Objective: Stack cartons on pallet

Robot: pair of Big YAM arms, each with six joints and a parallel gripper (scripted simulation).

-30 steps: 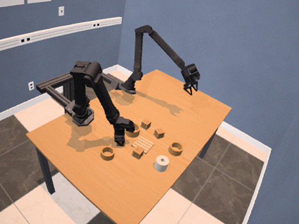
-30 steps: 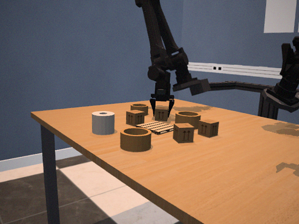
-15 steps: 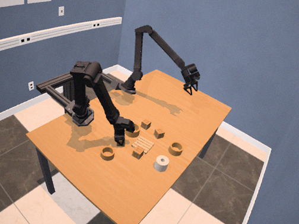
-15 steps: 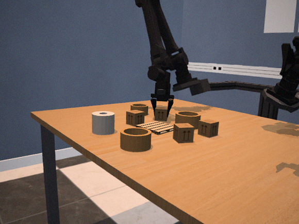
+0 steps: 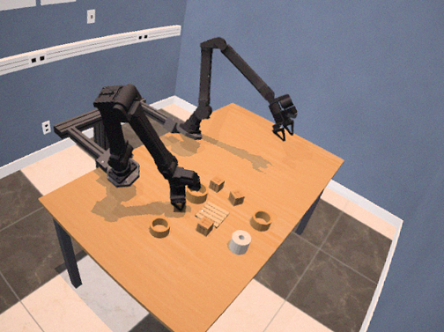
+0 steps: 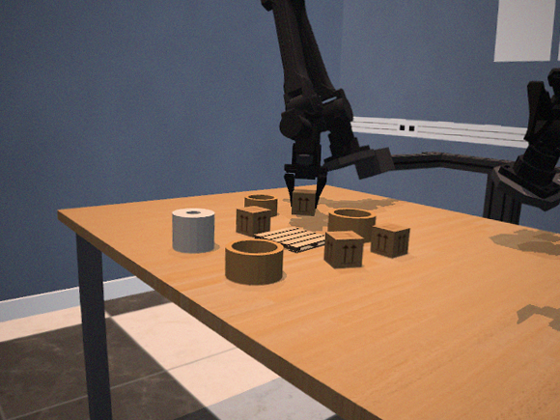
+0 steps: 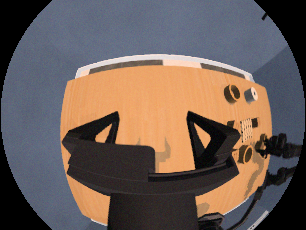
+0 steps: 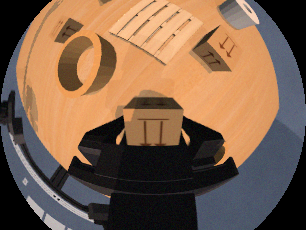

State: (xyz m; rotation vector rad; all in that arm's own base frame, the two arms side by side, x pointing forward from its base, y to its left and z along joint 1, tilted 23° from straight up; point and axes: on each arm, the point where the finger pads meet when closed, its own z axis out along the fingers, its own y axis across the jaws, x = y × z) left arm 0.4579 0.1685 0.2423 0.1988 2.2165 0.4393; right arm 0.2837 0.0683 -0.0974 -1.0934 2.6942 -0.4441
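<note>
Right jaws (image 5: 179, 207) (image 6: 305, 200): clamped on a carton (image 6: 303, 205) (image 8: 153, 131), one finger each side, arrow marks showing, raised just above the worktop (image 5: 160, 275) (image 6: 412, 331) (image 7: 135, 100) (image 8: 250, 100). Next out, slatted pallet (image 5: 212, 214) (image 6: 292, 239) (image 7: 247, 130) (image 8: 155, 30), no carton on it. Second carton (image 5: 205, 227) (image 6: 253, 220) (image 8: 215, 52) near one pallet edge; third carton (image 5: 236, 197) (image 6: 343, 250) and fourth carton (image 5: 216, 184) (image 6: 391, 241) (image 8: 69, 31) off the other side. Brown ring (image 5: 197, 199) (image 6: 346, 227) (image 7: 249, 154) (image 8: 107, 60) near the pallet; two more rings and a white roll (image 5: 239, 244) (image 6: 193, 231) (image 7: 251, 95) (image 8: 237, 16) around. Left jaws (image 5: 283, 135): wide apart, nothing between, above the worktop. Printed numbers can't be read.
</note>
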